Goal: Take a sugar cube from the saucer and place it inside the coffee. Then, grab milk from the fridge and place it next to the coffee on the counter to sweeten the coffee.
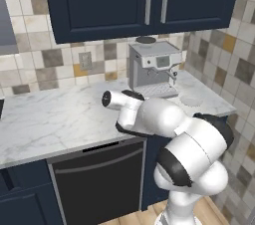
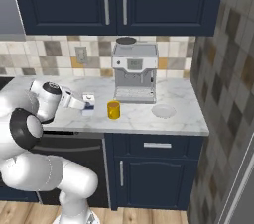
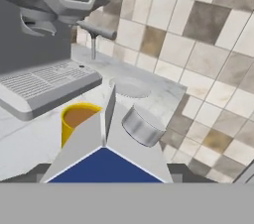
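While the jaws grip the milk (image 2: pixel 89 103) upright on the counter (image 2: pixel 183 119), its slanted top faces the coffee (image 2: pixel 113 110).

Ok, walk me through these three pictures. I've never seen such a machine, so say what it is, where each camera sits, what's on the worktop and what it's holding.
It is a white robot arm on a driving base in a rendered kitchen. Two cameras ride behind the arm, left and right; the third sits on its hand. On the counter stand a silver espresso machine, the yellow coffee and the pale saucer. The gripper holds the milk, a white and blue carton, just left of the coffee. From the hand camera the carton's slanted top shows close up.
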### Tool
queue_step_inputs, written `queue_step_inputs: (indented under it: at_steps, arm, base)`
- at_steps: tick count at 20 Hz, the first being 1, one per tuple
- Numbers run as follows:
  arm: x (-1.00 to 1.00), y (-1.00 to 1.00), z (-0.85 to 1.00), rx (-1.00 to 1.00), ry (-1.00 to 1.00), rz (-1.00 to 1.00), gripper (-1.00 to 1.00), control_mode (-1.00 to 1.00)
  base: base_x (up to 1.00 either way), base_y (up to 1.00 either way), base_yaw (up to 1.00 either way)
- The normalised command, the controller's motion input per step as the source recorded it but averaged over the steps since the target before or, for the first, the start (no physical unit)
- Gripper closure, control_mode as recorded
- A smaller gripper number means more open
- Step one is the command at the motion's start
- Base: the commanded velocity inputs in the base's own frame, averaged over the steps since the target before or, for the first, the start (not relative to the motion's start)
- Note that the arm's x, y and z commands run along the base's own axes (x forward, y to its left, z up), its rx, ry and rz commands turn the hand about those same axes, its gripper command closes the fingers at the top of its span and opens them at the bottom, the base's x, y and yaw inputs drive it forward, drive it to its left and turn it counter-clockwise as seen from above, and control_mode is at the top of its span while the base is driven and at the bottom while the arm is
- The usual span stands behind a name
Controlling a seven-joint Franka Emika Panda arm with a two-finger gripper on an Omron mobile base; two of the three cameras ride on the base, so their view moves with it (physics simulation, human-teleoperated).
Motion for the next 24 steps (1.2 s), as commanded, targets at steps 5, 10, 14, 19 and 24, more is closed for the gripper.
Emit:
queue_step_inputs:
  at_steps: [5, 10, 14, 19, 24]
  arm:
    - [0.02, 0.15, -0.48, 0.0, 0.04, -0.01, 1.0, -1.0]
    - [0.26, 0.01, -0.21, -0.01, 0.0, -0.03, 1.0, -1.0]
    - [0.31, 0.0, -0.17, -0.04, 0.0, -0.05, 1.0, -1.0]
    - [0.42, 0.0, -0.08, -0.05, 0.0, -0.1, 1.0, -1.0]
    - [0.42, 0.12, -0.07, -0.06, 0.0, -0.13, 1.0, -1.0]
  base:
    - [0.0, 0.0, 0.0]
    - [0.0, 0.0, 0.0]
    - [0.0, 0.0, 0.0]
    - [0.0, 0.0, 0.0]
    - [0.0, 0.0, 0.0]
